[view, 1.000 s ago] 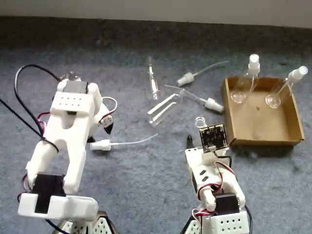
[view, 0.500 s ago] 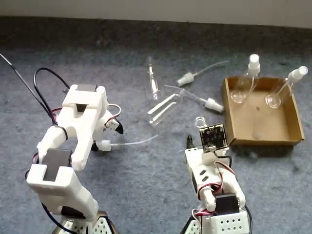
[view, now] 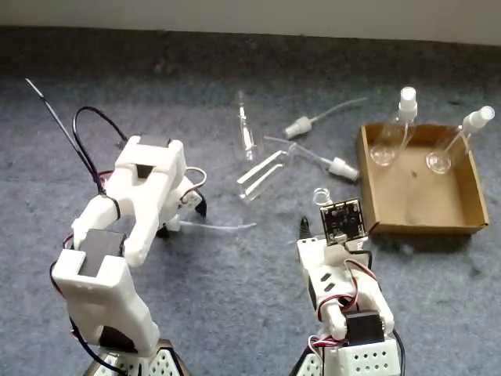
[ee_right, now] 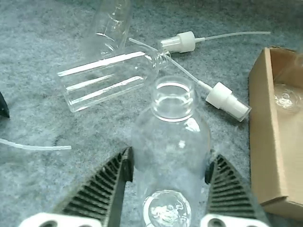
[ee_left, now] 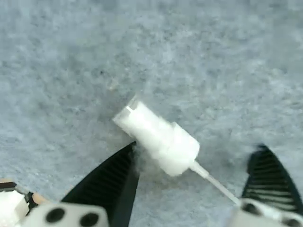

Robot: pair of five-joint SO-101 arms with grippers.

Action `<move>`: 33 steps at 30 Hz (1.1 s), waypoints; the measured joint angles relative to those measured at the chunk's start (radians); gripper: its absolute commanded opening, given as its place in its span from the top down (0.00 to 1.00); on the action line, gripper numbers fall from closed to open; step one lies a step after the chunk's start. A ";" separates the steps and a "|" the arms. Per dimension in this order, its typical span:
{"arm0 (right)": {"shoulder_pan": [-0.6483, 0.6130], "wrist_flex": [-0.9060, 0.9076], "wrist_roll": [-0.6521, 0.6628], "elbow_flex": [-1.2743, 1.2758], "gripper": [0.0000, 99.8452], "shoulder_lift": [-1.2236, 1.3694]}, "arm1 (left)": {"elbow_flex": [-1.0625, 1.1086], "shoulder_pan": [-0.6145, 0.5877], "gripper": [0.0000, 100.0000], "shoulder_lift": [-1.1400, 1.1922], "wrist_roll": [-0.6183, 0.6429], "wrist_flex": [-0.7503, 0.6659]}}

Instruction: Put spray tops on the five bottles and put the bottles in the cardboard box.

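- One spray top [ee_left: 158, 142] lies on its side on the grey carpet [view: 235, 298], well apart from the cardboard box [view: 423, 229]. The left gripper [ee_left: 196, 150] stands spread wide astride it, one finger on either side. Whether either finger touches it I cannot tell.
- Picking up this top looks to be the step in hand. Closing across the stout white head, not the thin dip tube [view: 223, 226], should give a firm hold. The tube trails toward the box, so the lift should bring it clear of the carpet without bending it.
- Near the box wall that faces the left arm, the right gripper [ee_right: 170, 161] is pinching an uncapped clear bottle [ee_right: 170, 137] with its neck open. That arm would best hold steady while the tube is fed into the neck first and the head seated after.
- Five bottles in all. Two capped bottles [view: 395, 129] [view: 458, 141] are inside the box and one is in the right gripper. Two uncapped bottles [view: 246, 133] [view: 262, 172] lie on the carpet between the box and the left gripper.
- Five spray tops in all. Two are fitted on the bottles in the box and one lies under the left gripper. Two loose tops [view: 300, 125] [view: 343, 168] lie near the same box wall, by the lying bottles.
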 measured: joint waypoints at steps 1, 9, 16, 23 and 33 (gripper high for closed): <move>0.000 0.000 0.000 0.000 0.83 0.000 | -0.002 0.002 0.90 0.000 0.000 -0.012; 0.000 0.000 0.000 0.000 0.83 0.000 | -0.052 0.002 0.90 0.009 0.000 -0.026; 0.000 0.000 0.000 0.000 0.83 0.000 | -0.066 0.000 0.91 0.011 -0.138 -0.026; 0.000 0.000 0.000 0.000 0.83 0.000 | -0.066 -0.002 0.90 0.011 -0.400 -0.026; 0.000 0.000 0.000 0.000 0.83 0.000 | -0.077 -0.003 0.90 0.012 -0.677 -0.025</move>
